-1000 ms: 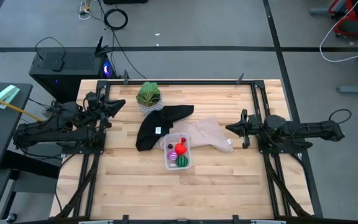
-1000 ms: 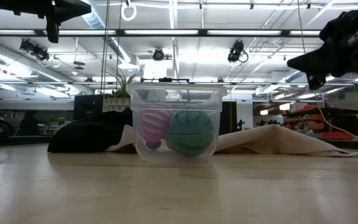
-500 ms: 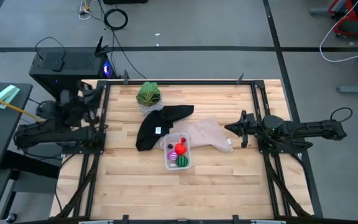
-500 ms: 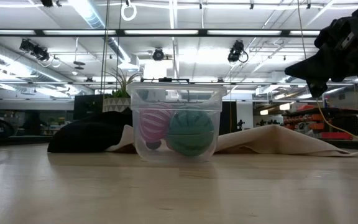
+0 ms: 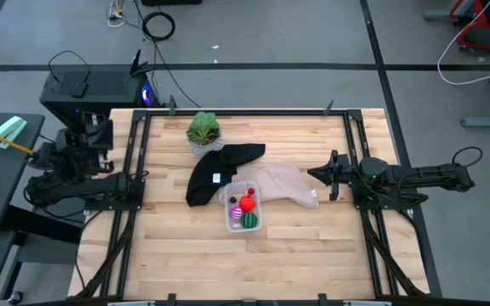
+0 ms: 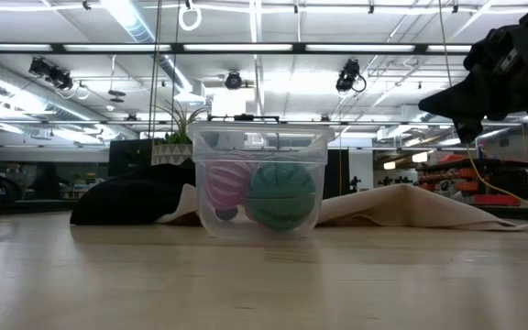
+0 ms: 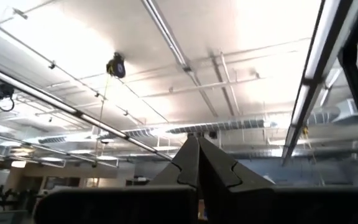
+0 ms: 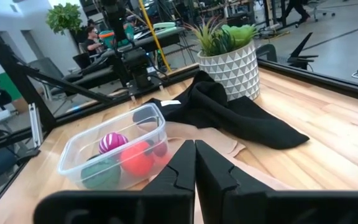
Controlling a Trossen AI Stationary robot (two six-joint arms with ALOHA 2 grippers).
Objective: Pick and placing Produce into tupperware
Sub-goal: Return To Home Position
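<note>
Pretty much the wrap-up here. The tupperware (image 5: 229, 219) sits mid-table, touching the black cloth (image 5: 215, 170) and the beige cloth (image 5: 289, 181) at its far end. The produce is already inside: a red fruit (image 5: 247, 203), a green melon-looking one (image 5: 250, 220) and a magenta striped ball (image 8: 110, 142). I can't make out loose fruit anywhere else on the table.

The left gripper (image 7: 198, 149) is tucked back at the table's left edge, aimed up at the ceiling, fingers pressed together with nothing between them. The right gripper (image 8: 195, 149) hovers off the table near the beige cloth's right end, pointing at the tub, also pinched closed and empty.

If the job now is just parking the arms, here's my take. Keep both pincers closed and keep the right one high. Pull it straight back toward its own side so it doesn't swing over the tub. That beige cloth runs right up against the tub, so snagging it could drag the whole thing. The potted plant (image 5: 202, 129) at the back is well clear of both arms, so it shouldn't be a problem.

Labels: there's a small white tag (image 5: 216, 178) on the black cloth, but it's too small to read. No brand or other writing I can read on the tub or the arms.
</note>
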